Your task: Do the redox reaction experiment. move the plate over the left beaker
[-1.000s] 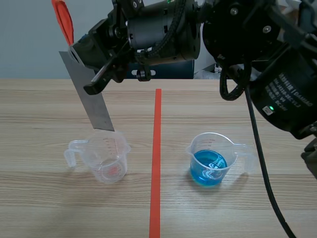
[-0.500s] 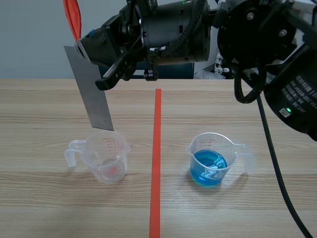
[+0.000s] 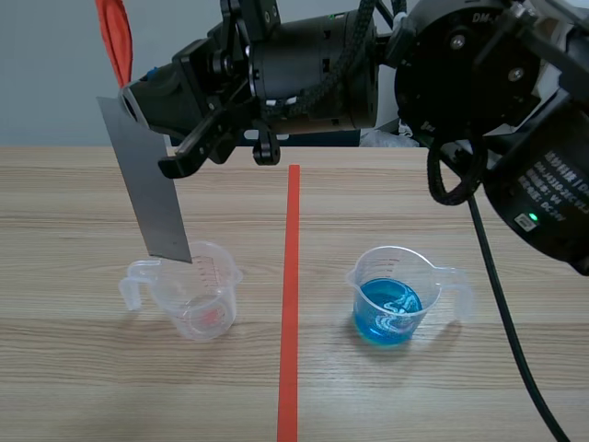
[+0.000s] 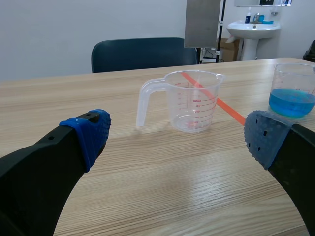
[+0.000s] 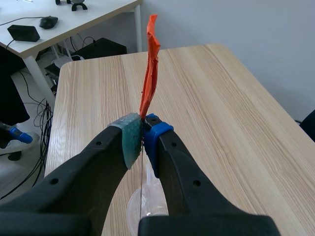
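A grey metal plate (image 3: pixel 147 184) with an orange strip (image 3: pixel 115 37) at its top hangs upright from my right gripper (image 3: pixel 138 97), whose arm reaches across from the right. The plate's lower edge is just over the left rim of the empty clear beaker (image 3: pixel 198 295). In the right wrist view my right gripper (image 5: pixel 143 132) is shut on the plate, seen edge-on, with the orange strip (image 5: pixel 150 64) rising ahead of it. My left gripper (image 4: pixel 177 137) is open low over the table, and ahead of it stand the empty beaker (image 4: pixel 193 101) and the hanging plate (image 4: pixel 202 22).
A beaker of blue liquid (image 3: pixel 391 295) stands right of the red tape line (image 3: pixel 291 304); the left wrist view shows this blue beaker (image 4: pixel 294 93) too. A dark chair (image 4: pixel 142 53) is behind the table's far edge.
The right arm has shifted the plate to the left and slightly lower, so its bottom edge now sits over the empty beaker's left rim. Both beakers have stayed put.
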Robot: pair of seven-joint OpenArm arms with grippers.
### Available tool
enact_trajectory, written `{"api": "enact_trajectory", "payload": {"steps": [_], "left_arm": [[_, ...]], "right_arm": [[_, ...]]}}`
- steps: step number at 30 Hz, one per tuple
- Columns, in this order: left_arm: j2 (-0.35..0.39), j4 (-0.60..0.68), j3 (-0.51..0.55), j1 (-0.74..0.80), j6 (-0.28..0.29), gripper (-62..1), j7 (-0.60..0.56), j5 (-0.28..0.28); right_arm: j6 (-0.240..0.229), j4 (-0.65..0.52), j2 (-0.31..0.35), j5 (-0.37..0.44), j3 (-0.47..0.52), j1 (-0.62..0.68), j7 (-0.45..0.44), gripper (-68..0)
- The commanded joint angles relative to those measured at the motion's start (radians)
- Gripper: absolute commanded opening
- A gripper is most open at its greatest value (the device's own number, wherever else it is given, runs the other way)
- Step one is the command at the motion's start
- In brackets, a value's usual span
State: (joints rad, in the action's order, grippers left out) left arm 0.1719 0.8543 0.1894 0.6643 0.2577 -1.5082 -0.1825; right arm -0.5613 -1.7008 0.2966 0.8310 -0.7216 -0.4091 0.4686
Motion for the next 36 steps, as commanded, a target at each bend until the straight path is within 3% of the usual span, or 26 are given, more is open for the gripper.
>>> {"api": "enact_trajectory", "payload": {"steps": [1, 16, 36], "left_arm": [[0.006, 0.017, -0.002, -0.003, -0.001, -3.7, -0.046, 0.006], [0.006, 0.017, -0.002, -0.003, -0.001, -3.7, -0.046, 0.006], [0.006, 0.017, -0.002, -0.003, -0.001, -3.7, -0.046, 0.006]], "right_arm": [[0.000, -0.006, 0.002, 0.008, 0.005, -0.014, -0.019, -66.9], [0.001, -0.006, 0.002, -0.068, 0.005, -0.019, -0.065, -66.9], [0.000, -0.006, 0.002, -0.068, 0.005, -0.020, -0.065, -66.9]]}}
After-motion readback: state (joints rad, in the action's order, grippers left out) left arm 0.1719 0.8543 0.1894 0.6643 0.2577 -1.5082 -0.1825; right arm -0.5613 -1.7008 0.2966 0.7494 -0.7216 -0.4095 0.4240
